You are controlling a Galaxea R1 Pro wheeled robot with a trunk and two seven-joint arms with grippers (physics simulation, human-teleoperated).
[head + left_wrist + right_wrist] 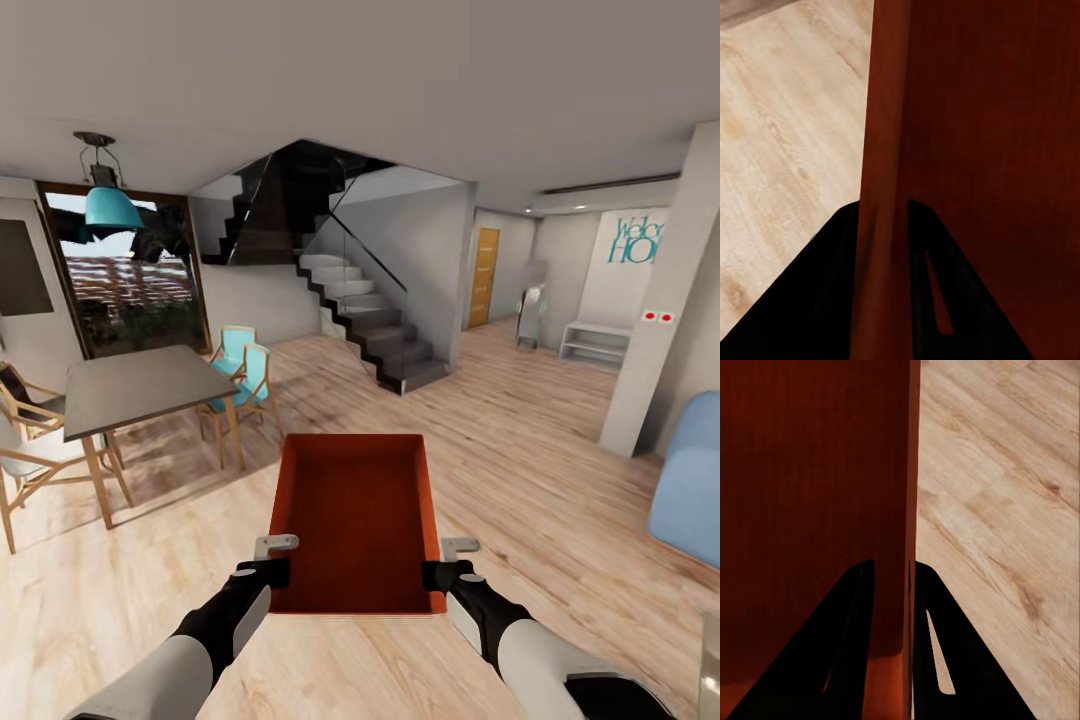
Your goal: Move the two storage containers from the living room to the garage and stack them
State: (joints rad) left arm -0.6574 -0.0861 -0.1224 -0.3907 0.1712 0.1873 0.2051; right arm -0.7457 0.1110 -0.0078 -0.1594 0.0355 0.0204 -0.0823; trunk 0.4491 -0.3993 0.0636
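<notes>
Load: orange-red shallow open-top plastic bin (355, 520) carried level over the light wood-plank floor (540, 470).
Left gripper (268, 560): fingers clenched astride the bin's left wall.
Right gripper (448, 562): same on the right wall (thin walls, so even squeeze matters).
Advice: drive slowly, both wrists at matching height.

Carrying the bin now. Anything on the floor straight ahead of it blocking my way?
Nothing visible directly ahead: the bin, held by the left end effector and right end effector, faces bare wood floor. The table and chairs stand to the left, the staircase farther ahead. The garage isn't in view.

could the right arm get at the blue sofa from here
Probably not. The right gripper is shut on the bin, shared with the left gripper, and the sofa sits well off across the floor.
</notes>
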